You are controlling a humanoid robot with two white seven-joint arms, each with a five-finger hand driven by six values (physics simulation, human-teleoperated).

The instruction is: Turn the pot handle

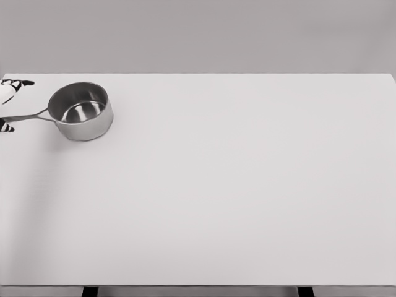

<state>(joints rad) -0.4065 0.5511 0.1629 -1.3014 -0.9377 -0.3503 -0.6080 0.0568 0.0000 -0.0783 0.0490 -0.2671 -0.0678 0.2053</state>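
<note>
We see one steel pot (pixel 80 111) on white counter (pixel 247 185), handle (pixel 28 116) pointing toward hand (pixel 8 105) at left edge; hand's finger state unclear.

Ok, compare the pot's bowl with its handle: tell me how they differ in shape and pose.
The bowl is wide, round and open-topped; the handle is a thin straight bar. The bowl stands upright on the table; the handle juts out sideways to the picture's left, reaching the left hand at the edge. Both are shiny metal.

A wide white table (pixel 247 198) on dark legs (pixel 90 291) stands before a plain grey wall (pixel 204 34).
</note>
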